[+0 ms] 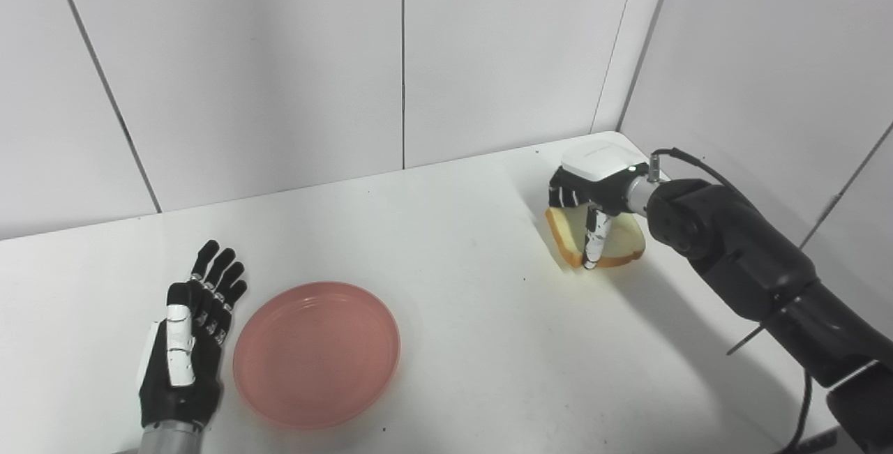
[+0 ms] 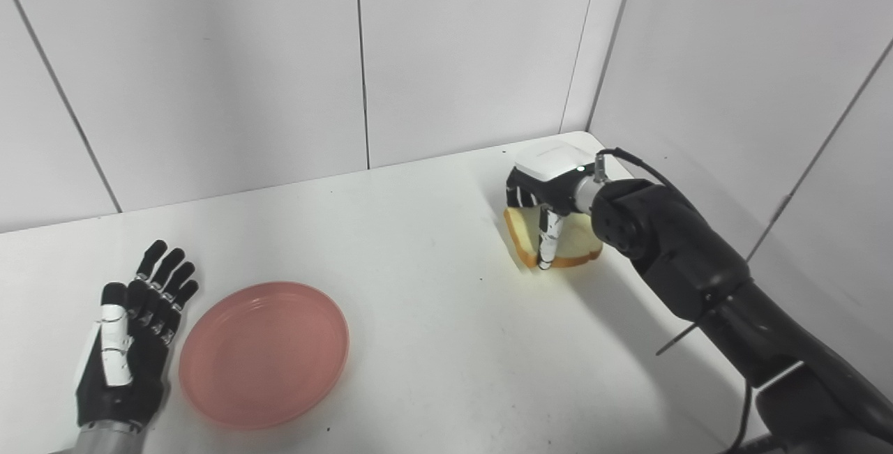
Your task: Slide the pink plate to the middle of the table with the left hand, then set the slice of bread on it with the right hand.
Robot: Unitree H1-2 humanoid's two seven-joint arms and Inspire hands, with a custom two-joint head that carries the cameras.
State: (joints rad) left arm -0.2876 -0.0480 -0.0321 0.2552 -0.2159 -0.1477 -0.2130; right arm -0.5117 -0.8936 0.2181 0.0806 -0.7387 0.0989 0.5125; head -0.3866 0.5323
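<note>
Where the table [image 1: 446, 245] nears its far right corner, the slice of bread [image 1: 621, 241] sits tilted, its left edge raised, under the right hand [image 1: 593, 192]. Thumb down on the near crust, fingers curled over the far side; the bread appears pinched between them. Right arm reaches in from the right, wrist bent downward. Left hand [image 1: 185, 342]: flat beside the pink plate [image 1: 317, 353], fingers straight and spread, holding nothing, just left of the rim. Plate at front left, nothing on it.
</note>
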